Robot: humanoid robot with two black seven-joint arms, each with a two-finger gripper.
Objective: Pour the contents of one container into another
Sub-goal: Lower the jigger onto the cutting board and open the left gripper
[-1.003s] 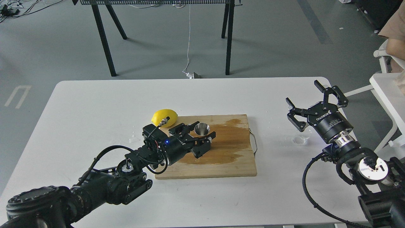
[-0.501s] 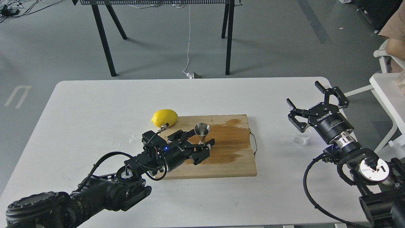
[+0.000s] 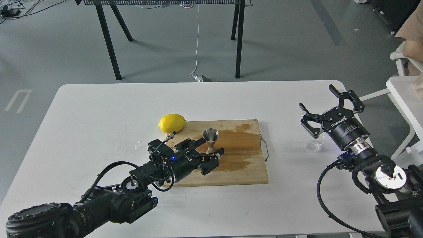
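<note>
The shiny steel jigger (image 3: pixel 211 136) stands upright on the wooden cutting board (image 3: pixel 241 165), left of its middle. My left gripper (image 3: pixel 209 147) is open low over the board. Its two fingers (image 3: pixel 197 142) lie on either side of the jigger's lower cone, and I cannot tell whether they touch it. The small clear glass cup (image 3: pixel 313 146) rests on the white table (image 3: pixel 99 109) to the right of the board. My right gripper (image 3: pixel 318 99) hangs open above and just behind the cup, holding nothing.
A yellow lemon (image 3: pixel 172 123) lies at the board's far left corner. A dark wet stain covers part of the board. Drops of water lie on the table near the lemon. A white side table (image 3: pixel 404 99) stands past the right edge.
My left gripper has sunk and drawn back a little, so more of the jigger now shows standing on the board. The right arm has barely moved.
</note>
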